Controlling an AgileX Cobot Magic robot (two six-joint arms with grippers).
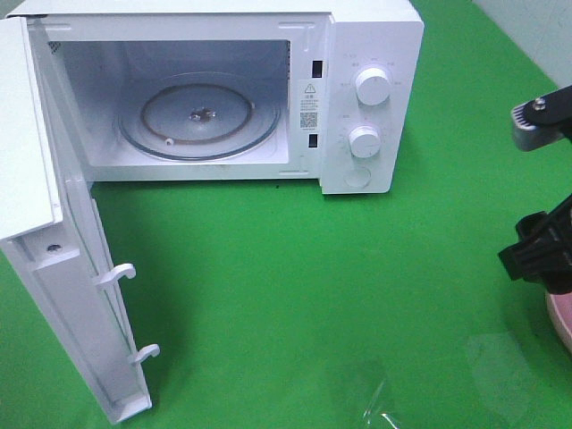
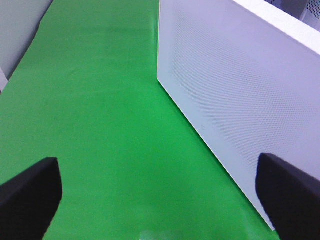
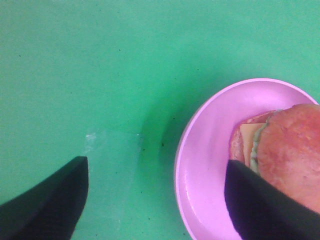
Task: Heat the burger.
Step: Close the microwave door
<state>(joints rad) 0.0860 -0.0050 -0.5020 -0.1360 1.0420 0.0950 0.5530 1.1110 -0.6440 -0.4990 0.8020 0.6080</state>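
One green surface (image 1: 357, 295) is carrying a white microwave (image 1: 375, 54), its door (image 1: 54, 268) hanging open. Both hands, left (image 2: 160, 200) and right (image 3: 155, 200), are spreading wide; the burger (image 3: 285, 160) is sitting on a pink plate (image 3: 210, 170) just beside the right hand's finger.

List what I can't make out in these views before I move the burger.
- Burger: right wrist view, cut by frame edge and a finger.
- Pink plate: exterior view shows only a sliver at the edge.
- Microwave dial labels: too small.
- Left gripper: outside the exterior view.
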